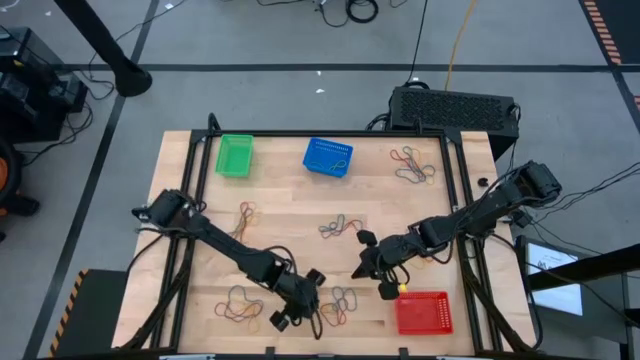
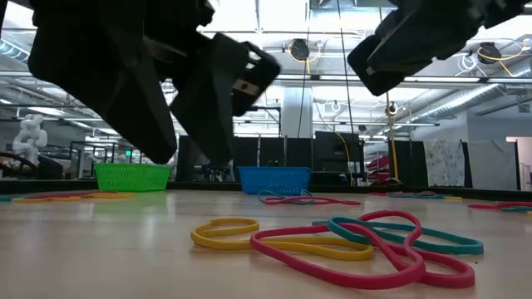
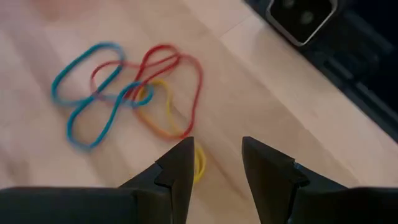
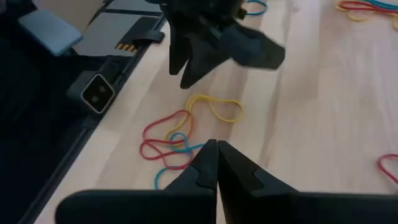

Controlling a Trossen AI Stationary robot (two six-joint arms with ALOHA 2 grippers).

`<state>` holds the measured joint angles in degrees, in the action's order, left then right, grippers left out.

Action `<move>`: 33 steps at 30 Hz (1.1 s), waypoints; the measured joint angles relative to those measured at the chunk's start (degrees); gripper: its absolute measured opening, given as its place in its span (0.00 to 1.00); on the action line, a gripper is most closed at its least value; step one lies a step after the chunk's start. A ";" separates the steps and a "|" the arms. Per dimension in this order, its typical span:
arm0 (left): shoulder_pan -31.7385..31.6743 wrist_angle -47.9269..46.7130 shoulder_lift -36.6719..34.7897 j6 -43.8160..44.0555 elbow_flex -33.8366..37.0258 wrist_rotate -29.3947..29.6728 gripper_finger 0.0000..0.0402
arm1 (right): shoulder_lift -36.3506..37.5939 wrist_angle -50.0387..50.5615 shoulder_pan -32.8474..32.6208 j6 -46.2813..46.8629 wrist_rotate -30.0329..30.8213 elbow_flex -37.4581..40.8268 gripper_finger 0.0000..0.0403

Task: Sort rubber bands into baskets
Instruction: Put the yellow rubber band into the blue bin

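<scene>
A small pile of red, blue and yellow rubber bands (image 1: 341, 298) lies on the wooden table near its near edge. It also shows in the left wrist view (image 3: 134, 90), the right wrist view (image 4: 177, 140) and the low view (image 2: 349, 241). My left gripper (image 3: 214, 155) is open just left of the pile (image 1: 316, 301), above the table, with the end of a yellow band (image 3: 199, 165) beside one fingertip. My right gripper (image 4: 216, 148) is shut just right of the pile (image 1: 366, 270), pointing at it. The green basket (image 1: 235, 155) and the blue basket (image 1: 328, 157) stand at the far side. The red basket (image 1: 423, 312) stands near right.
More band piles lie at left centre (image 1: 245, 212), at centre (image 1: 340, 226), far right (image 1: 413, 165) and near left (image 1: 240, 305). A black vented box (image 1: 455, 108) stands beyond the far edge. A small camera (image 4: 96, 93) sits at the table's near edge.
</scene>
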<state>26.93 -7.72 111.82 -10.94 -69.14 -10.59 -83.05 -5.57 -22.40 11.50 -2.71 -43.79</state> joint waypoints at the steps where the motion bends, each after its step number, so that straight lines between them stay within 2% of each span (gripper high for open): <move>1: -0.20 -0.13 0.42 -0.48 -0.21 -0.61 0.36 | 0.00 -0.13 -0.41 0.07 0.17 0.00 0.00; 7: -2.33 -0.56 2.44 -2.03 -0.34 -4.18 0.36 | 0.00 -0.29 -2.06 0.89 2.84 0.00 0.00; 26: -3.86 -2.29 4.91 -4.65 -0.49 -6.23 0.35 | 0.00 0.16 -2.14 -0.12 2.88 0.00 0.00; 29: -3.82 -2.63 4.91 -5.88 -0.50 -5.86 0.30 | 0.00 0.16 -2.14 -0.14 2.90 0.00 0.00; 33: -3.82 -3.22 4.71 -6.01 -0.49 -5.59 0.16 | 0.00 0.16 -2.09 -0.17 2.90 0.00 0.00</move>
<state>23.11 -10.94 116.53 -16.95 -69.63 -16.19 -83.05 -5.41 -24.49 11.33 0.19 -43.79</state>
